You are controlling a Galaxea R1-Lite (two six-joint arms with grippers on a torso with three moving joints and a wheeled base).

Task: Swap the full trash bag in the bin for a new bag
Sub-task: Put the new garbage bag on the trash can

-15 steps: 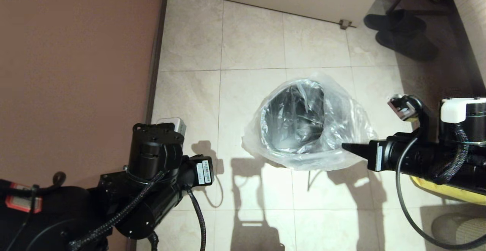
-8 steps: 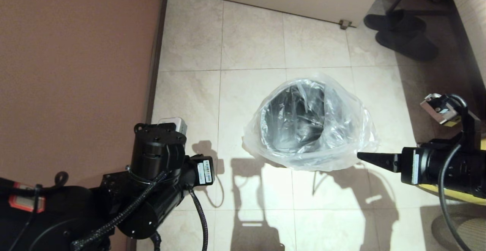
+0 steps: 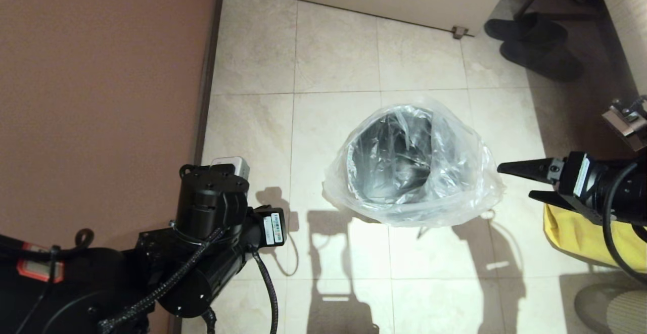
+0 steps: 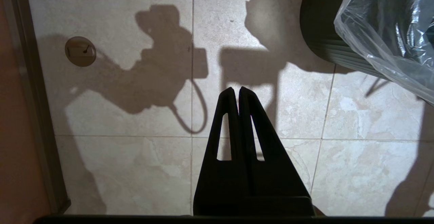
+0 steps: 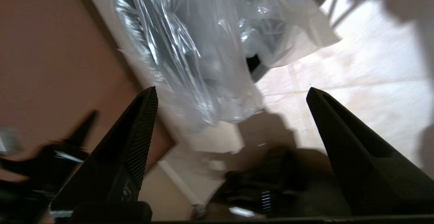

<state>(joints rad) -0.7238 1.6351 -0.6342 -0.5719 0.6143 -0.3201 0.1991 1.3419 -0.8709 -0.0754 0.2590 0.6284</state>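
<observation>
Right claw [image 3: 520,182] backed away from new bag [image 3: 455,182], fingers now wide, empty; bag lines bin [image 3: 389,162]. Left claw [image 4: 236,92] closed, parked.

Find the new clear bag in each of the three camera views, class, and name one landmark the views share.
Head view: the new bag sits centre-right, draped over the bin on the floor.
Left wrist view: its crinkled edge fills the upper right corner, beyond the shut left claw.
Right wrist view: it hangs across the upper middle, beyond the open right claw.
Shared landmark: the pale floor tiles.
</observation>
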